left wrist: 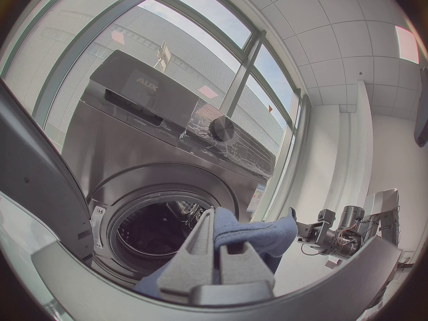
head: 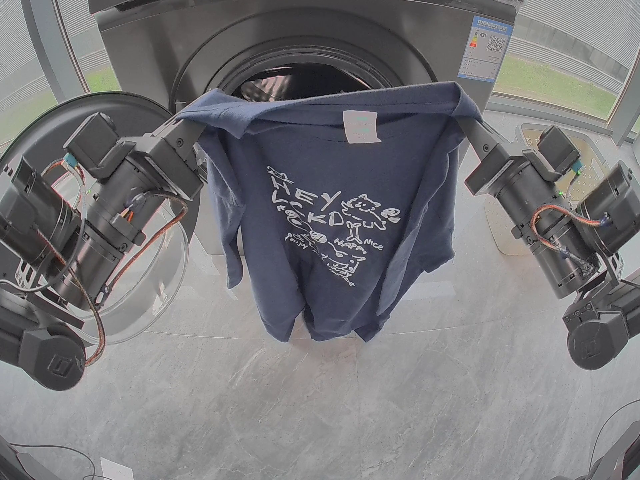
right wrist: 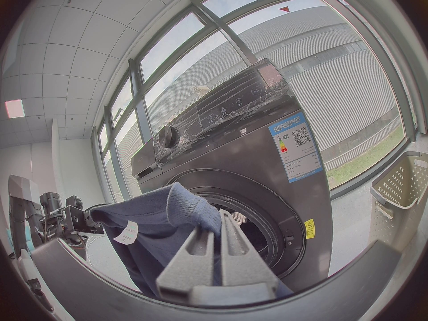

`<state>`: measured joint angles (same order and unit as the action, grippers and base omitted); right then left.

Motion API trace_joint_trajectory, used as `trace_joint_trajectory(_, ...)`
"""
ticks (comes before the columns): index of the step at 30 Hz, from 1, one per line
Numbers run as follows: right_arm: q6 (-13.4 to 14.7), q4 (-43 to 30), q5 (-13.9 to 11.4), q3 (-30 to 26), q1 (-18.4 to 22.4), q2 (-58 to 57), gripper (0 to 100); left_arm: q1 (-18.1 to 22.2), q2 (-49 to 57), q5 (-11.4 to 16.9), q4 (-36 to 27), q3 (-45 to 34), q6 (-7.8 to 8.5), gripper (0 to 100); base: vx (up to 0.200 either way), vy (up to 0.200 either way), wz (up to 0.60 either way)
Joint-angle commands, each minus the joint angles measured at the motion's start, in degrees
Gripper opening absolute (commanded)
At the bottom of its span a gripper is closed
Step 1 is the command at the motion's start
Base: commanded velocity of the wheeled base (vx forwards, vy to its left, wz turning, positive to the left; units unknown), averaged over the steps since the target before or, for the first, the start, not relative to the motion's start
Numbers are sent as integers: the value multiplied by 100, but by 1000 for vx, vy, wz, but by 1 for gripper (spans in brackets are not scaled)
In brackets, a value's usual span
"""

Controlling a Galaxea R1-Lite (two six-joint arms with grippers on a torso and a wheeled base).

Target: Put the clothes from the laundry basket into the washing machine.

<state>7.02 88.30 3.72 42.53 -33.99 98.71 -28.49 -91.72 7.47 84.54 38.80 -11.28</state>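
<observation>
Shirt: a navy tee [head: 333, 235] with a white scrawled print and a white neck label is hanging spread between the two grippers. Its top edge is running level across the washer's open mouth, while its body and sleeves are drooping toward the floor.
Left gripper: the left gripper [head: 190, 118] is pinching the shirt's top corner on its own side, fingers drawn narrow on a fold of the cloth.
Right gripper: the right gripper [head: 467, 125] is clamping the opposite corner, fingers likewise closed tight on blue fabric, at about the same height as its partner.
Washer: a grey front-loader [head: 167, 55] is standing against tall windows, its dark drum showing just behind the shirt.
Door: the round glass door [head: 127, 105] is standing wide open on the robot's left, beside the left arm.
Basket: a beige perforated basket [right wrist: 397, 188] is sitting on the floor to the right of the washer, beyond the right arm.
Floor: pale grey marbled tiles [head: 333, 401] are lying beneath the hanging shirt.
</observation>
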Motion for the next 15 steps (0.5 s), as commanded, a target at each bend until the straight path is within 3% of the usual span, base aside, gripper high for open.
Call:
trace_joint_trajectory(1,1,3,-3,36,-3,-9,0,1,-21,0,10,-31,3,0,0,0,0)
trace_joint_trajectory(12,19,-5,-3,-35,-3,-1,0,-95,-83,17,10,-215,11,0,0,0,0)
trace_joint_trajectory(14,36,-14,-3,-61,-91,35,0,-421,-346,9,71,-250,11,0,0,0,0)
trace_joint_trajectory(15,54,-23,-3,-52,-152,52,100,-544,-434,9,62,-206,3,0,0,0,0)
